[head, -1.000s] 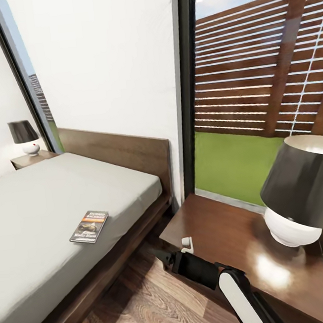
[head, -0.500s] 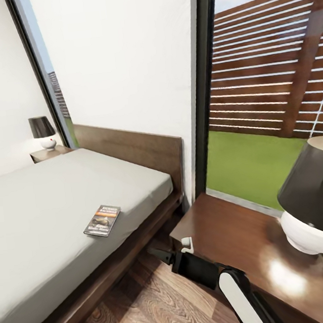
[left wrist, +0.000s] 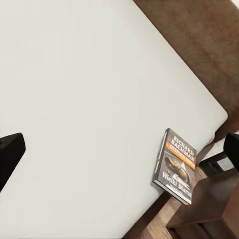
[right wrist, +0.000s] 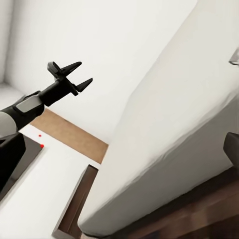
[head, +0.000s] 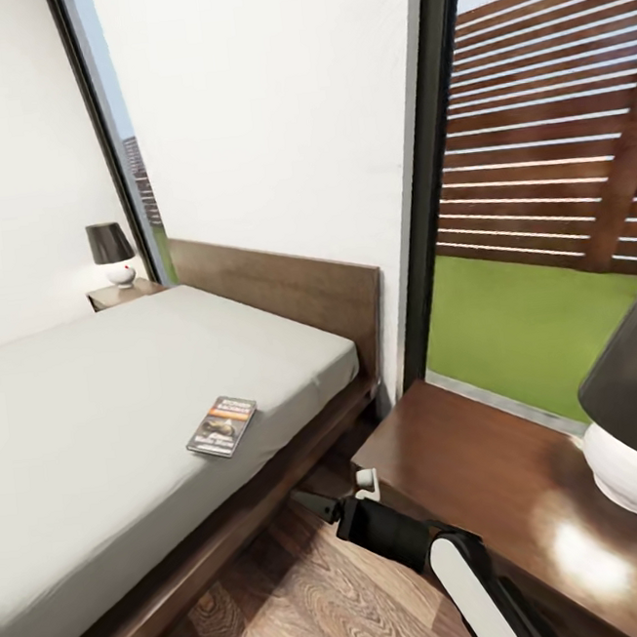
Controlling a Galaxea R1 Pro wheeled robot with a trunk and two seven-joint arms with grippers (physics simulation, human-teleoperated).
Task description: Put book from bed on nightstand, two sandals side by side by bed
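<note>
Lying flat on the bed's point(head: 94, 421) grey mattress, the book point(head: 222, 426).

I see the book point(head: 222, 426) lying on the bed point(head: 97, 450) near its edge, with a nightstand point(head: 492, 477) to the right of the headboard point(head: 287, 297).

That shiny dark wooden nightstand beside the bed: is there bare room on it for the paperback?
Yes. The glossy reddish-brown nightstand has an open patch between its near corner and the white-based, dark-shaded lamp. The lamp crowds the far right end. The dark paperback book lies on the grey mattress.
</note>
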